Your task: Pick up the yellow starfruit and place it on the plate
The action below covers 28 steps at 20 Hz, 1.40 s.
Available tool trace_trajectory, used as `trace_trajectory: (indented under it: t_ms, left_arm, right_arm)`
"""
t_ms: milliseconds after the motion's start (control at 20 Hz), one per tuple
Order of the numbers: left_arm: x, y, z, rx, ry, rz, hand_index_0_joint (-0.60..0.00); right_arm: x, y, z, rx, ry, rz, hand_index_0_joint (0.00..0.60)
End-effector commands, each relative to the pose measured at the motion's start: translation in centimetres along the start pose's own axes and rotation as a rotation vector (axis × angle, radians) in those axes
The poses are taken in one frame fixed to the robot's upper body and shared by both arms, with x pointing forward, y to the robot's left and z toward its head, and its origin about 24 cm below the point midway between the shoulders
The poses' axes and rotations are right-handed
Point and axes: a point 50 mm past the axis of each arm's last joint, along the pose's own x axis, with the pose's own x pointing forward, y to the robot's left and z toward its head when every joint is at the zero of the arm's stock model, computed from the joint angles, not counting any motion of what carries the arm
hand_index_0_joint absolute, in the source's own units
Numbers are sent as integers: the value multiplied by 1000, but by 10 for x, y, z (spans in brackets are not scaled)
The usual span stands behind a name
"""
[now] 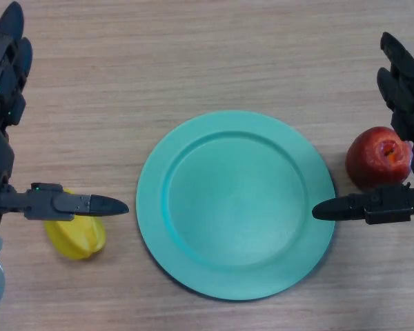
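The yellow starfruit [76,238] lies on the wooden table at the lower left, just left of the teal plate [236,204], which has nothing on it. My left hand [5,65] is open at the left edge, fingers straight and pointing away; its thumb [79,205] stretches right over the starfruit's top, partly covering it. Whether the thumb touches the fruit I cannot tell. My right hand [403,76] is open at the right edge, its thumb [366,205] pointing left toward the plate's rim.
A red apple [378,157] sits on the table right of the plate, between my right hand's fingers and thumb, not held. Bare wooden table lies beyond the plate.
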Motion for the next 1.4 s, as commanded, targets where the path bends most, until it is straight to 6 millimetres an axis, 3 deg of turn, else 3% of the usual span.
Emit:
trace_trajectory:
  t_ms: [50,450,650,1000,1400]
  left_arm:
    - [3,13,32,52,-196,44,0]
    - [2,14,31,51,-187,48,0]
    - [-6,26,23,76,-111,26,0]
    - [-37,54,-14,222,158,-43,0]
    - [-50,52,-67,360,325,-21,0]
  right_arm:
    - [0,-10,33,-75,-198,-30,0]
    - [1,-9,33,-84,-208,-29,0]
    - [2,-7,29,-58,-193,-24,0]
    - [8,-6,24,-66,-191,-10,0]
    - [7,-2,23,-14,-180,2,0]
